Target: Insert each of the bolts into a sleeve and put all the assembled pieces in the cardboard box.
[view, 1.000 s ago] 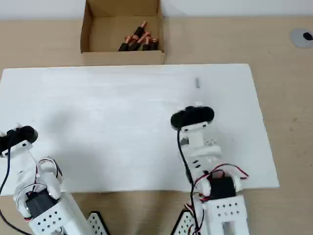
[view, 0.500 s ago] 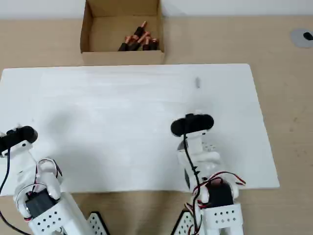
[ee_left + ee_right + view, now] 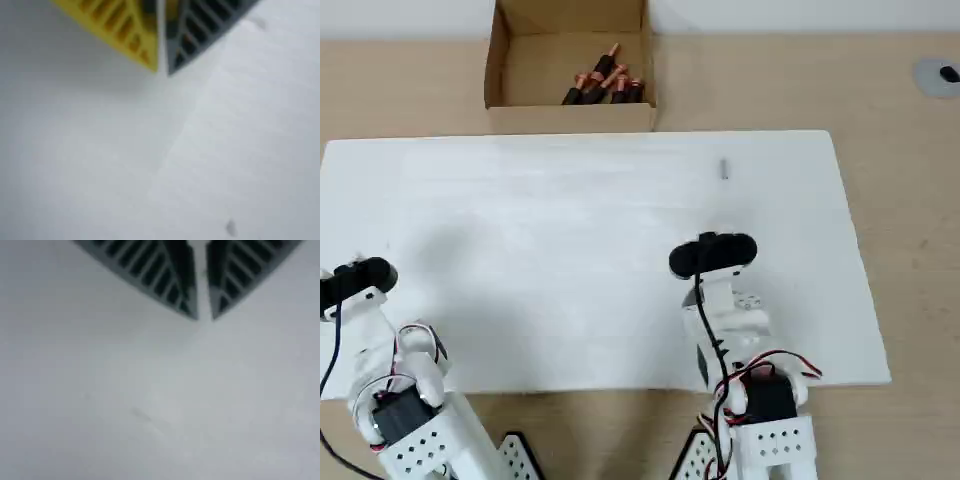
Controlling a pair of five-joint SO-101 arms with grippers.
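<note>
Cardboard box [image 3: 500, 62]: stands open on the bare tabletop [image 3: 905, 190], at the far side from the arms, just beyond the far edge of the white sheet [image 3: 540, 230].
Assembled pieces [image 3: 605, 82]: a small heap inside the cardboard box, towards its right near corner. They are black with copper-coloured ends, lie across one another and touch. The exact count is hard to tell.
White sheet: covers the middle of the tabletop between the box and the arms. A small grey mark [image 3: 724, 170] lies on it near its far edge, well apart from the box.
Left arm [image 3: 395, 400]: at the near left corner of the sheet, folded back, with its dark wrist part over the sheet's left edge.
Left claw [image 3: 161, 70]: 1 yellow finger [image 3: 125, 30] and 1 dark finger [image 3: 205, 30], tips drawn together with only a thin slit between them. It is closed on nothing and hangs just above the white sheet.
Right arm [image 3: 740, 330]: at the near edge of the sheet, right of centre, pointing towards the far side.
Right claw [image 3: 204, 317]: 2 dark ribbed fingers with a narrow gap between the tips. It is closed with nothing held, over bare white sheet.
Grey disc [image 3: 938, 76]: set in the tabletop at the far right corner, well away from everything else.
</note>
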